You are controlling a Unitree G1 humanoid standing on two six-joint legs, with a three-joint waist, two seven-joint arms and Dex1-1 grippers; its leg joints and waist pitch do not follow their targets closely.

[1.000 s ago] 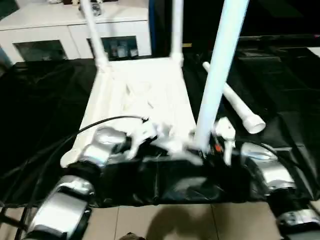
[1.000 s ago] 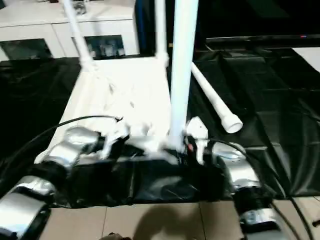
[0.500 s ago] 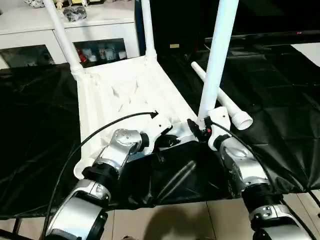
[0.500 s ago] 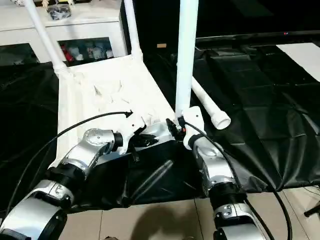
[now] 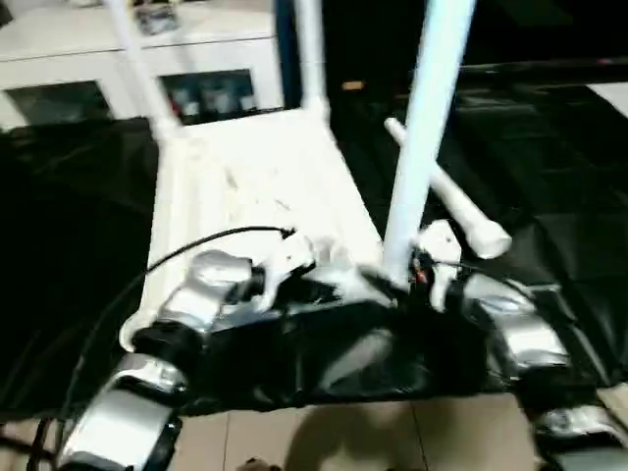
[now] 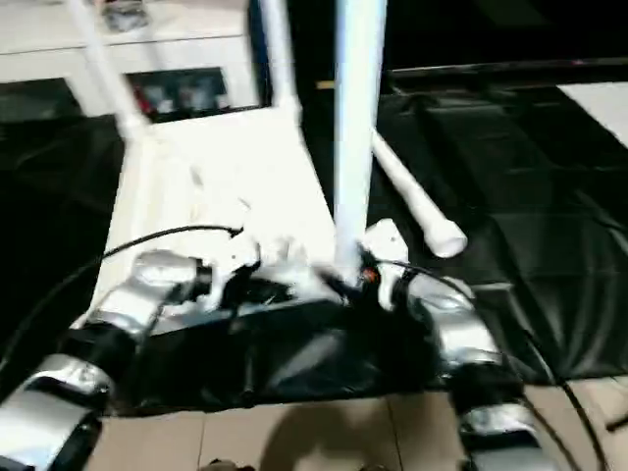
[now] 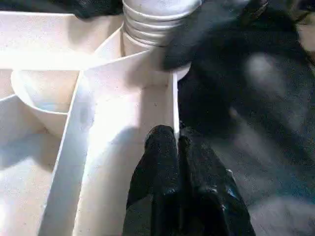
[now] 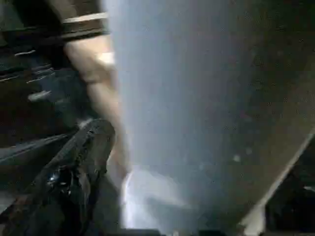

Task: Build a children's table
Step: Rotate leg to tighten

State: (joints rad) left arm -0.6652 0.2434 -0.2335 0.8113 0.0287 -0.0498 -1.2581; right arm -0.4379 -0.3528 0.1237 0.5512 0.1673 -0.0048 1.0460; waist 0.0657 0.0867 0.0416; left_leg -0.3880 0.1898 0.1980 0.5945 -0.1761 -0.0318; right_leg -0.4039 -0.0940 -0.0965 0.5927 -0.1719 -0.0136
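Black sheet (image 5: 88, 226) covers the work surface; white cabinet (image 5: 88, 69) with glass doors stands at the far edge.

Children's table top (image 5: 255, 186) lies upside down on the sheet, ribbed underside up, long axis running away from the robot. Two legs stand upright in the far corner sockets: far-left leg (image 5: 137, 69) and far-right leg (image 5: 309, 54).

A third leg (image 5: 427, 128) stands upright in the near-right corner socket, rising out of frame. In the left wrist view its ribbed base (image 7: 157, 19) sits seated in the round socket.

Fourth leg (image 5: 446, 196) lies loose on the sheet to the right of the table top, flared end toward the robot, just behind the upright leg.

Left hand (image 7: 177, 142) is closed, its black fingers pinched on the thin edge wall of the table top near the near-right socket.

Right hand (image 5: 424, 277) sits at the foot of the upright third leg. In the right wrist view one finger (image 8: 83, 152) stands off to the side of the leg; the hand looks open around the leg rather than clamped, though motion blur leaves any contact uncertain.
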